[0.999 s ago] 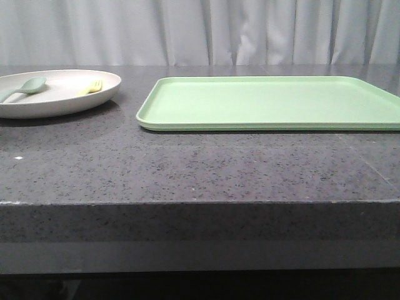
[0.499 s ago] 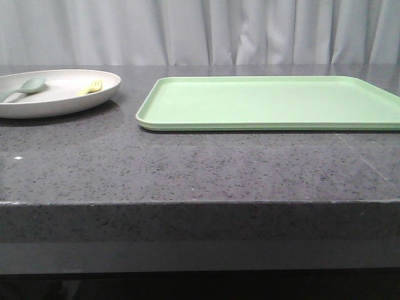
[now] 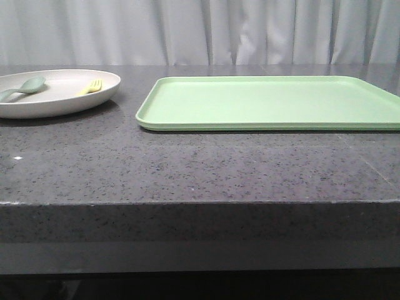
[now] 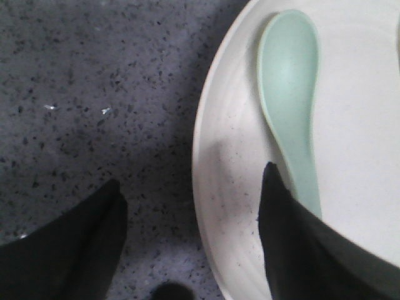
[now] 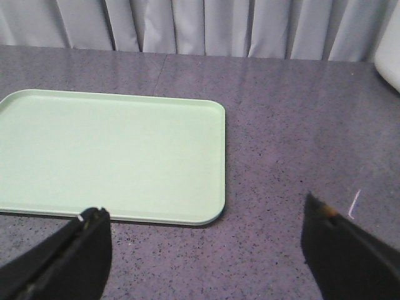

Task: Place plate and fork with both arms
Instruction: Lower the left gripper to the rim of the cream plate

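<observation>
The cream plate (image 3: 62,105) sits at the far left of the dark stone table. The pale-yellow fork (image 3: 91,86) lies in it near its right side, beside a teal-green spoon (image 3: 25,86). Neither gripper shows in the front view. In the left wrist view, my left gripper (image 4: 192,178) is open and straddles the plate's rim (image 4: 228,206): one finger is over the table, the other over the plate by the spoon's handle (image 4: 290,81). The fork is out of that view. My right gripper (image 5: 202,206) is open and empty above bare table.
A large rectangular light-green tray (image 3: 269,103) lies right of the plate; its corner is just ahead of the right gripper (image 5: 112,150). An off-white object (image 5: 390,50) shows at the edge of the right wrist view. Grey curtains hang behind the table.
</observation>
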Controlling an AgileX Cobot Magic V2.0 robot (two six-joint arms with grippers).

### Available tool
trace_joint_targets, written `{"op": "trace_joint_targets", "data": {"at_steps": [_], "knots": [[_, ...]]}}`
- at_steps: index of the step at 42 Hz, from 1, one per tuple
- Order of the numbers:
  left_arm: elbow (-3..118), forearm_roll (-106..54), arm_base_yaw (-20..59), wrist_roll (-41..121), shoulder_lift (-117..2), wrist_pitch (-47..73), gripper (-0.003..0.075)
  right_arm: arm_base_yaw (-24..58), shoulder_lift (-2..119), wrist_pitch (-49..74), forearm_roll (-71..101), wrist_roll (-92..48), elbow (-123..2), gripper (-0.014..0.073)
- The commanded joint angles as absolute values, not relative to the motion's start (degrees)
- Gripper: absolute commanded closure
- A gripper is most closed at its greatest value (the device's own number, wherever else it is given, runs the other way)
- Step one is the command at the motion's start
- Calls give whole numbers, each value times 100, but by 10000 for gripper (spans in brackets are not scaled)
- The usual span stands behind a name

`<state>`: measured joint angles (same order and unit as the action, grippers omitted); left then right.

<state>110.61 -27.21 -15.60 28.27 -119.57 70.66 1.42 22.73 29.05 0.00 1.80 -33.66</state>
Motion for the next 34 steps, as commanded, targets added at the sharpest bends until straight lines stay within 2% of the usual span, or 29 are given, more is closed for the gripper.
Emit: {"op": "trace_joint_targets", "data": {"at_steps": [1,12,15,34], "knots": [[11302,-3096,-1551,2858,-11775,7204,326,116,2376,2476,-75,163,-3554,-42],[11313,-3295,-1551,2858,-11964,7029,336,116,2376,2476,-75,163,-3554,-42],[11313,-3296,-1551,2858,-11999,7094,360,116,2376,2476,-75,163,-3554,-42],[11313,-3561,-1551,2861,-12082,7285,685,116,2376,2476,-75,163,-3554,-42]]}}
